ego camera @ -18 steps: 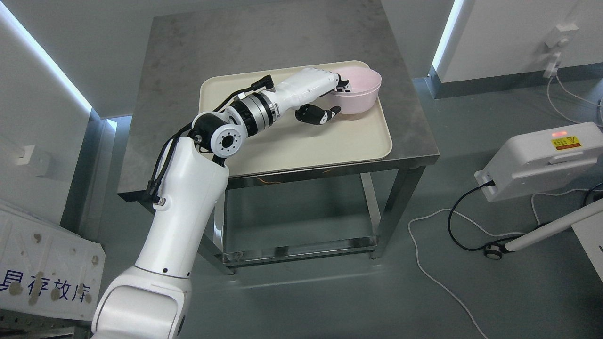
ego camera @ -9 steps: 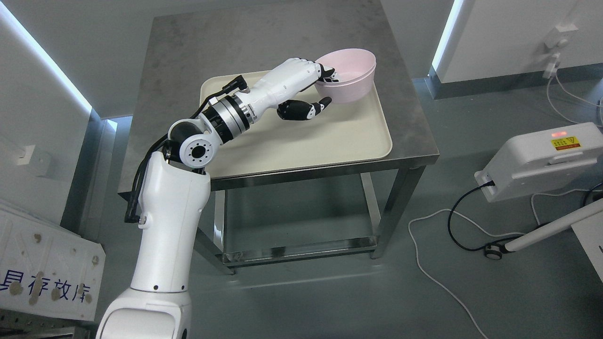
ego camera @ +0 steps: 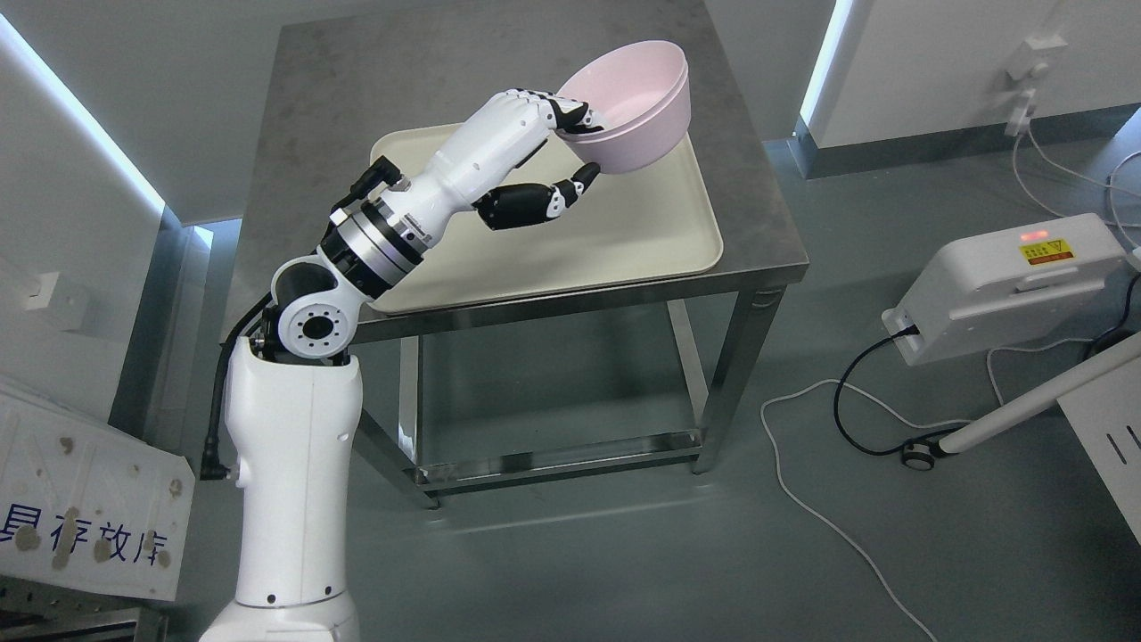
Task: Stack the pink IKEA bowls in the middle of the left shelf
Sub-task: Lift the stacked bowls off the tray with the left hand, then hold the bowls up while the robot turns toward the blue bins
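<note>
At the far left, a white panel (ego camera: 85, 526) with blue lettering leans at floor level beside the robot's left arm, which rises from the bottom edge toward a steel table (ego camera: 294, 134). The left hand (ego camera: 526, 152) pinches the near rim of two nested pink bowls (ego camera: 637, 102), fingers (ego camera: 562, 111) hooked over the edge and into the bowls, thumb (ego camera: 557, 196) pressing from beneath; the bowls hang tilted in the air above the far right corner of one cream tray (ego camera: 624, 259), clear of it. The bowls look like light, rigid plastic, smooth and probably slippery, so a rim pinch seems workable but liable to let them swing; a hold lower on the wall would likely steady them. Only two bowls are in sight, one tray, one table. No shelf shows here, so the carry appears to lie ahead. At right, one white box (ego camera: 1007, 285) with a yellow warning label sits on the floor, cables (ego camera: 802, 499) trailing from it. The right arm is out of sight.
</note>
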You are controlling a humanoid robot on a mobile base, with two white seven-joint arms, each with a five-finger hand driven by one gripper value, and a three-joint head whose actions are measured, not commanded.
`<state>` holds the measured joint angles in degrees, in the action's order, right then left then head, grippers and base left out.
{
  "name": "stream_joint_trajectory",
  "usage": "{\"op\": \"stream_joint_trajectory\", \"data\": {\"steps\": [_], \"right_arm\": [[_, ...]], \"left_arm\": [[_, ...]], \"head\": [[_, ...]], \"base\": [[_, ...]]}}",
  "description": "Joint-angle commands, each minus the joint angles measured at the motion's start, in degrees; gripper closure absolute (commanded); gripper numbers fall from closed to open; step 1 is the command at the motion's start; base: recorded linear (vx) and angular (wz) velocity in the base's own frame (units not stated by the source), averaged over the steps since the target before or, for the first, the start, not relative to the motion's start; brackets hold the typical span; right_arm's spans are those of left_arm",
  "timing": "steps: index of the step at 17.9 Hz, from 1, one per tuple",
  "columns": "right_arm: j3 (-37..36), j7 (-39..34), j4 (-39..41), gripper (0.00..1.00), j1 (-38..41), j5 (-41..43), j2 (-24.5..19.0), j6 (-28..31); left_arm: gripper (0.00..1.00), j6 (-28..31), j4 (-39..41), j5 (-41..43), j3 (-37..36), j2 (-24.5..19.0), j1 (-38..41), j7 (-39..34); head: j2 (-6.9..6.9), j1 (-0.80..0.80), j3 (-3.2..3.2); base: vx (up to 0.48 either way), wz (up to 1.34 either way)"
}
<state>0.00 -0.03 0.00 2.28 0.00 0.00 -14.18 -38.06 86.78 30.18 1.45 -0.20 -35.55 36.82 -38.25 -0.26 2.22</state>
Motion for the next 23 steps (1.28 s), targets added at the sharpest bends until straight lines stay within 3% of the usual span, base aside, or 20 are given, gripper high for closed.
{"op": "stream_joint_trajectory", "data": {"steps": [1,7,13,23], "right_arm": [[-0.26,0.03,1.0,0.0,0.01,0.09,1.0,0.03],[-0.26,0.03,1.0,0.0,0.01,0.09,1.0,0.03],[-0.26,0.03,1.0,0.0,0.01,0.09,1.0,0.03],[-0.26,0.03,1.0,0.0,0.01,0.09,1.0,0.03]], "left_arm": [[0.96,-6.94,9.38,-3.28,6.1,-0.8,4.69,0.27],[0.95,-6.94,9.38,-6.89,10.67,-0.8,9.79,2.73],[0.94,-6.94,9.38,-7.42,10.5,-0.8,17.09,3.17],[0.94,-6.94,9.55,-8.12,10.68,-0.8,17.8,2.99]], "head": [[0.0,0.0,0.0],[0.0,0.0,0.0],[0.0,0.0,0.0],[0.0,0.0,0.0]], "base": [[-0.135,-0.07],[-0.149,-0.04],[-0.121,-0.1],[-0.261,0.08]]}}
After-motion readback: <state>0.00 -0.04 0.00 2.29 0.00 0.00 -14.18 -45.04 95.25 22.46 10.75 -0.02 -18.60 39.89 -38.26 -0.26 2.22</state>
